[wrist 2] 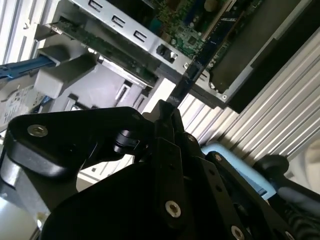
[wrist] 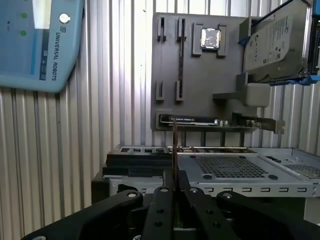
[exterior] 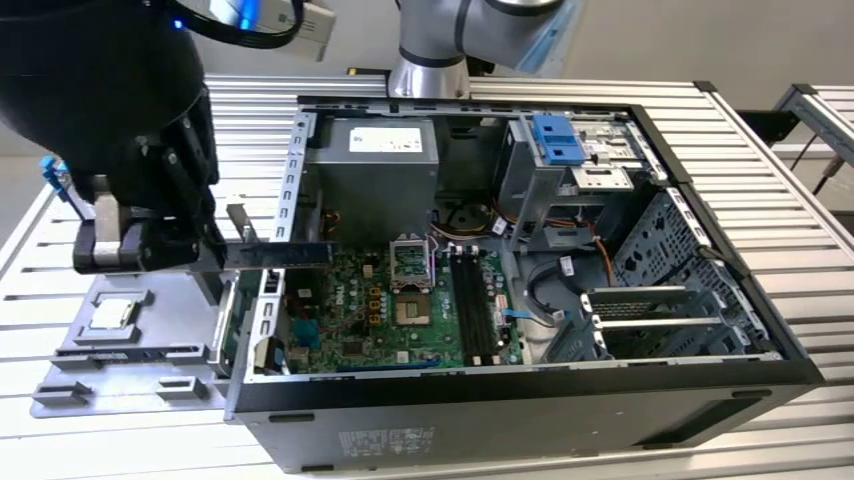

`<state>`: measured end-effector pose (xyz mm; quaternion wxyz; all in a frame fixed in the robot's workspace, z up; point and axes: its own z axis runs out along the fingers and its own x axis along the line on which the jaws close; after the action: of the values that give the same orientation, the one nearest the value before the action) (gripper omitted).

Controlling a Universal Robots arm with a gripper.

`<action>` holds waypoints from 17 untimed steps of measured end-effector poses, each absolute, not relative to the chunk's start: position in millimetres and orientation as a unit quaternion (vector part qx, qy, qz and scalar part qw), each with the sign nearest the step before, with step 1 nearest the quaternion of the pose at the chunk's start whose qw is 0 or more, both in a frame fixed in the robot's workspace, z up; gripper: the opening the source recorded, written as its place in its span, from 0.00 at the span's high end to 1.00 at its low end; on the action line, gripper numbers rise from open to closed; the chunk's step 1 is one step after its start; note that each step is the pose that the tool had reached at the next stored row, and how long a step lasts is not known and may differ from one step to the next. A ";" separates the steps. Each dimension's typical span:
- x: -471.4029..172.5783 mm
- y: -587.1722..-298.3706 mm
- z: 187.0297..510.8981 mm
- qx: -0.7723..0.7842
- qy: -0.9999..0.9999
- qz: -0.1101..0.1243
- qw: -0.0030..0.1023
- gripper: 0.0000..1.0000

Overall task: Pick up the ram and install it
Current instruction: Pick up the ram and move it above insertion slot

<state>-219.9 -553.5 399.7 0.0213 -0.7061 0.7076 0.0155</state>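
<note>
In the exterior view the gripper [exterior: 211, 252] hangs at about nine o'clock of the open computer case [exterior: 534, 385]. Its fingers are closed tight on the ram [exterior: 278, 253], apparently at one end. The dark stick lies level and points toward three o'clock, crossing the case's side wall, with its free end above the near edge of the motherboard [exterior: 387, 300]. The black memory slots [exterior: 470, 300] lie farther toward three o'clock, apart from the stick. At seven o'clock from the gripper, a grey tray [exterior: 80, 350] on the slatted table [exterior: 747, 130] carries a small square chip [exterior: 114, 312]. In the first wrist view the ram [wrist: 174, 150] stands edge-on between the pinched fingertips [wrist: 164, 192], with the hard drive [wrist: 272, 45] beyond.
</note>
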 end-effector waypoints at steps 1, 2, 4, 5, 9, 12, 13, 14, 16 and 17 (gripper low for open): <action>-215.3 -553.5 399.7 -0.706 0.708 0.016 0.021 1.00; -210.5 -553.5 399.7 -0.706 0.708 0.016 0.021 1.00; -201.6 -553.5 399.8 -0.706 0.708 0.016 0.021 1.00; -196.9 -553.5 399.8 -0.706 0.708 0.016 0.021 1.00; -179.0 -553.5 399.7 -0.706 0.708 0.016 0.021 1.00; -165.0 -553.5 399.8 -0.706 0.708 0.016 0.021 1.00; -160.6 -553.5 399.8 -0.706 0.708 0.016 0.021 1.00; -156.1 -553.5 399.8 -0.706 0.708 0.016 0.021 1.00; -146.9 -553.5 399.8 -0.706 0.708 0.016 0.021 1.00; -142.6 -553.5 399.8 -0.706 0.708 0.016 0.021 1.00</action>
<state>-142.6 -553.5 399.8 0.0211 -0.7062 0.7075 0.0156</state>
